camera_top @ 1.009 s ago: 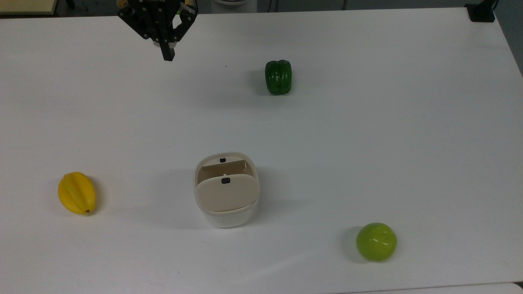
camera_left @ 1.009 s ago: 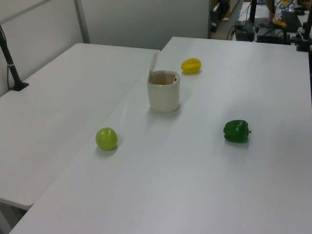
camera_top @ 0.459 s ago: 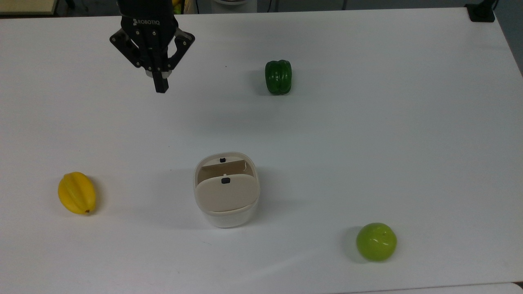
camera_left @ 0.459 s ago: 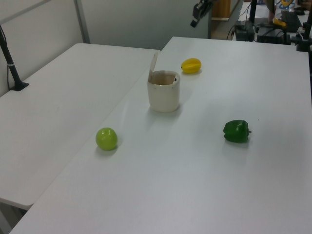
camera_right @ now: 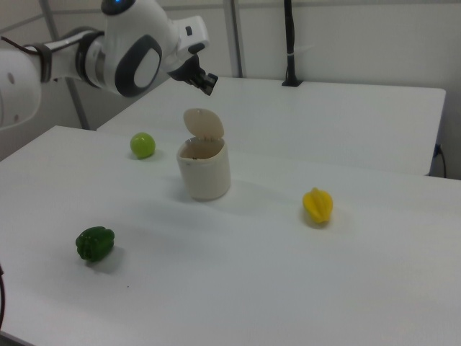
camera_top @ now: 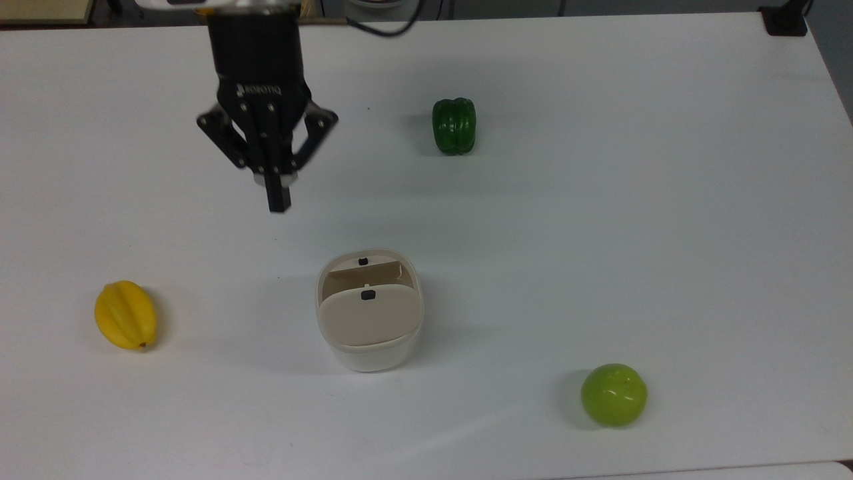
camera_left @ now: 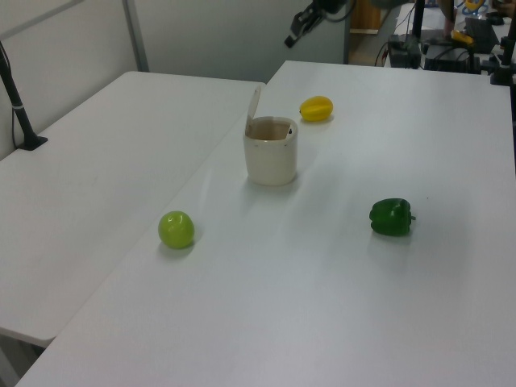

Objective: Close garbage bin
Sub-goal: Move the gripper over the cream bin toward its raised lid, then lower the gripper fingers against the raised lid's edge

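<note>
The garbage bin (camera_top: 373,355) stands near the middle of the white table (camera_top: 600,220), white-bodied, its beige hinged lid (camera_top: 370,317) raised upright and the mouth open. A small black button (camera_top: 366,295) sits on the lid. From the left view the bin (camera_left: 271,161) shows its lid (camera_left: 253,109) standing up on the left view's left; in the right view the lid (camera_right: 204,124) rises above the bin (camera_right: 205,175). My gripper (camera_top: 278,200) hangs shut and empty in the air, up and to the top view's left of the bin, apart from it. It also appears as gripper (camera_left: 293,35) and gripper (camera_right: 206,83).
A dark green bell pepper (camera_top: 454,125) lies toward the top view's upper middle, a light green apple (camera_top: 613,395) at the lower right, a yellow starfruit (camera_top: 125,315) at the left. A black clamp (camera_top: 785,20) sits on the table's far right corner.
My gripper has travelled down the top view from the table's far edge toward the bin, still shut. The bin and fruits have not moved.
</note>
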You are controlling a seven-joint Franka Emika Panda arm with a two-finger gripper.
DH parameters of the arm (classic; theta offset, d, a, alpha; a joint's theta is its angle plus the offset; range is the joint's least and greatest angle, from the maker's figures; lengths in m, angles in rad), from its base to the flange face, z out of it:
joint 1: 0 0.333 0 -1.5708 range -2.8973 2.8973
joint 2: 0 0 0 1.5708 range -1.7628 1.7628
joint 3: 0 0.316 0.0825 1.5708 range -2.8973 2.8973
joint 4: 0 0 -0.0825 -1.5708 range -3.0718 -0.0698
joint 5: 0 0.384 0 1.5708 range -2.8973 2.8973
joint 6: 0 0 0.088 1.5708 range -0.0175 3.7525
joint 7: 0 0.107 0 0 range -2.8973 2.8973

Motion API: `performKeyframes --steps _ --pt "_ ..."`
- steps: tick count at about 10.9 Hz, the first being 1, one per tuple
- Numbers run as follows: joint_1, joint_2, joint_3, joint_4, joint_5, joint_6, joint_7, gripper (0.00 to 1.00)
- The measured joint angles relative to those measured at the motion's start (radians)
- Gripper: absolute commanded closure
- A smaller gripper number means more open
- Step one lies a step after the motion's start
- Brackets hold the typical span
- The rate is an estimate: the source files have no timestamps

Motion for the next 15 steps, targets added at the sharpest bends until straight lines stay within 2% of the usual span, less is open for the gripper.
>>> performKeyframes --steps 3,15 --pt "0.024 0.067 0.003 0.001 0.0 0.111 0.003 1.0" --pt "0.097 0.135 0.004 0.003 0.011 0.293 -0.002 1.0"
